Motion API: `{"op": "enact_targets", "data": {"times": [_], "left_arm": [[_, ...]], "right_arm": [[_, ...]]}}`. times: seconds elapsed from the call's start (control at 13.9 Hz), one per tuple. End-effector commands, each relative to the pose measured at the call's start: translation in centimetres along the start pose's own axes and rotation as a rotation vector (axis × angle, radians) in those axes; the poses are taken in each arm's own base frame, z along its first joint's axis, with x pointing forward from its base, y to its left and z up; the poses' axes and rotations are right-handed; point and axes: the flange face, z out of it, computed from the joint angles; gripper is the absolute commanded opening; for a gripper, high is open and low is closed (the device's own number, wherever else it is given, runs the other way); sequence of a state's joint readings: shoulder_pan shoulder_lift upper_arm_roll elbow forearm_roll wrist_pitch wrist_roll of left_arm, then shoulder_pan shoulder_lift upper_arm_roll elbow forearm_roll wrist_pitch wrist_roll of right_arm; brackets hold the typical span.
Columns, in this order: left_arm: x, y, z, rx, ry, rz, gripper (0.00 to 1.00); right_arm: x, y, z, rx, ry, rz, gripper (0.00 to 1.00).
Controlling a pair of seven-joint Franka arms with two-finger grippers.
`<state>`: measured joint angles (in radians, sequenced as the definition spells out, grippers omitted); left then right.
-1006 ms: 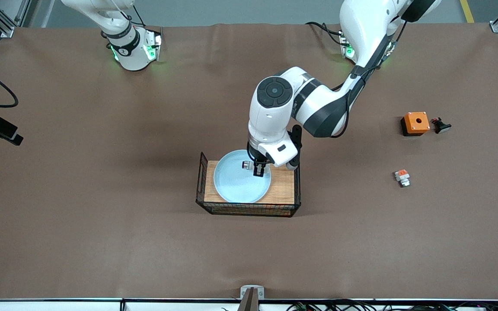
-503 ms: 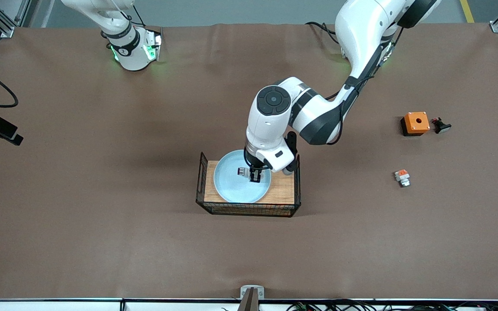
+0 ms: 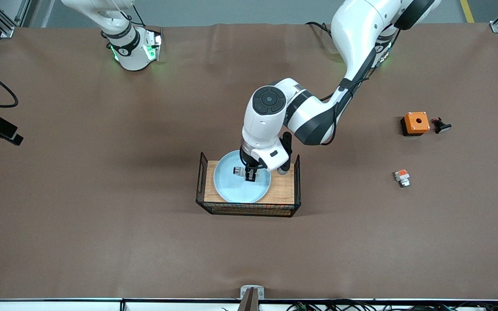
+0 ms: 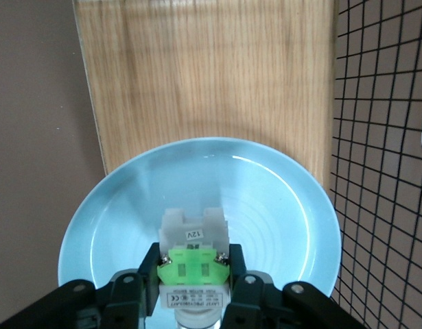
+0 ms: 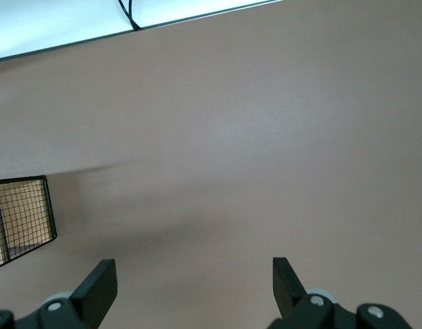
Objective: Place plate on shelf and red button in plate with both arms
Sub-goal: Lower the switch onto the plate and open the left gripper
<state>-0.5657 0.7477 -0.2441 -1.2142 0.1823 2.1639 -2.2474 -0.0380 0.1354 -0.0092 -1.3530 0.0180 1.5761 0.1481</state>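
Observation:
The pale blue plate (image 3: 238,185) lies on the wooden floor of a black wire basket (image 3: 249,209) at the table's middle. It also shows in the left wrist view (image 4: 265,205). My left gripper (image 3: 249,174) is over the plate, shut on the red button (image 3: 237,171), a white-grey piece with a bright green block (image 4: 193,264). The dark red cap is hidden in the wrist view. My right gripper (image 5: 195,274) is open and empty above bare table; its fingers show at the left edge of the front view, and that arm waits.
An orange box (image 3: 416,123) and a small black button (image 3: 441,125) lie toward the left arm's end. A white piece with an orange-red block (image 3: 402,177) lies nearer the front camera than those. The basket's wire wall (image 4: 382,137) stands beside the plate.
My left gripper has moved with the button from over the plate's rim toward the plate's middle and seems lower. The right arm has not moved.

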Motion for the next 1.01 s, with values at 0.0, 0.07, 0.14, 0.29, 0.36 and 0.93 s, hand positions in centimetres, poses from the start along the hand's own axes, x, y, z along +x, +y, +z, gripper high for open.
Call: {"op": "enact_targets", "data": {"times": [0.0, 0.07, 0.14, 0.29, 0.36, 0.93], "left_arm": [[-0.1, 0.6, -0.6, -0.019, -0.011, -0.009, 1.00], [0.0, 0.7, -0.8, -0.018, -0.010, -0.011, 1.00], [0.1, 0.7, -0.8, -0.013, -0.006, -0.012, 1.00], [0.6, 0.5, -0.9, 0.018, 0.018, 0.006, 1.00], [1.1, 0.9, -2.1, 0.021, 0.024, 0.013, 1.00], [5.9, 0.2, -12.7, 0.226, 0.025, 0.147, 1.00]], "right_arm": [[-0.2, 0.5, -0.2, -0.013, 0.000, -0.005, 1.00], [-0.2, 0.4, -0.2, -0.011, 0.000, -0.006, 1.00], [-0.2, 0.5, -0.2, -0.012, 0.000, -0.005, 1.00], [-0.2, 0.5, -0.2, -0.012, 0.000, -0.005, 1.00], [-0.2, 0.5, -0.2, -0.013, 0.000, -0.005, 1.00], [-0.1, 1.1, -0.2, -0.014, 0.000, 0.003, 1.00]]}}
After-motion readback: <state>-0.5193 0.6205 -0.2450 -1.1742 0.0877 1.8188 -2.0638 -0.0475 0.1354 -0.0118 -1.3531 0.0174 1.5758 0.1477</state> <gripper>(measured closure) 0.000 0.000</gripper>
